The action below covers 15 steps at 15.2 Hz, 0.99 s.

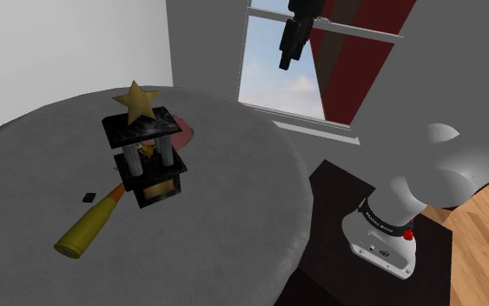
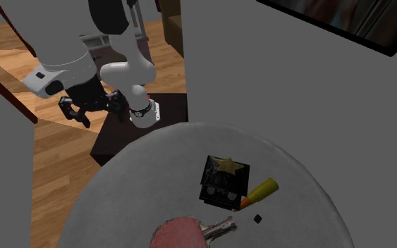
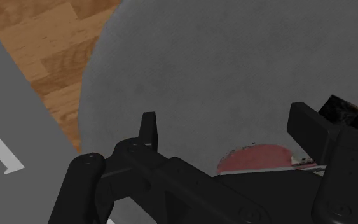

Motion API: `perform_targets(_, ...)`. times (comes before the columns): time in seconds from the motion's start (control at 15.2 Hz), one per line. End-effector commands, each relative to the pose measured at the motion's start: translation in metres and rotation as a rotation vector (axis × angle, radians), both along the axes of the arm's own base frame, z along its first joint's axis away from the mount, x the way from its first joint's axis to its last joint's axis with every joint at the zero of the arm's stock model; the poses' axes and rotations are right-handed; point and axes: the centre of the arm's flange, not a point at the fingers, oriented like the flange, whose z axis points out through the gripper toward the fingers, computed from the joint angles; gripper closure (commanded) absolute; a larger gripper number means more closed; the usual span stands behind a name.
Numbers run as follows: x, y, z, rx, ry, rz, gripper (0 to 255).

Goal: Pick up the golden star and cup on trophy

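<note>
trophy (image 1: pixel 147 161): standing upright on the round grey table (image 1: pixel 234 226); black base with a gold plate on the front, silver columns, a black slab on top; something small and gold sits between the columns, can't tell if that's the cup

golden star (image 1: pixel 135 100): right on top of the trophy's black slab, upright, touching it; nothing gripping it

gripper (image 1: pixel 286 56): high above the trophy and off to the shoulder view's right of it, hanging in front of the window (image 1: pixel 281 87); well apart from the trophy, touching nothing

fingers (image 3: pixel 148 130): spread apart in the wrist view; just table and a bit of the red paddle between them, and a black corner of the trophy peeking in past the far finger

yellow cylinder (image 1: pixel 90 228): lying on its side on the table; orange tip just beside the trophy's base, the body running away from the trophy toward the shoulder view's lower left

small black bit (image 1: pixel 88 196): flat on the table near the trophy's base, just beside that orange tip

red paddle (image 2: pixel 182 232): flat on the table near the trophy; reddish round blade with a silvery handle; in the shoulder view it's half hidden behind the trophy

arm (image 1: pixel 399 209): white, on its dark stand (image 1: pixel 333 187) off the table's edge, at the shoulder view's lower right of the trophy

floor (image 3: pixel 50 57): wood planks past the table's rim
</note>
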Motion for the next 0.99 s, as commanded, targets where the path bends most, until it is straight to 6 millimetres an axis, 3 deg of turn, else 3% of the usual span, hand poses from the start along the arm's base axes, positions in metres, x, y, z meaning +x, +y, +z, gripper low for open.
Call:
perform_targets(0.0, 0.016, 0.022, -0.001, -0.002, 0.0, 0.066, 0)
perform_targets(0.46, 0.065, 0.1, -0.006, -0.008, -0.001, 0.291, 0)
perform_targets(0.92, 0.095, 0.187, -0.011, -0.015, -0.002, 0.515, 0)
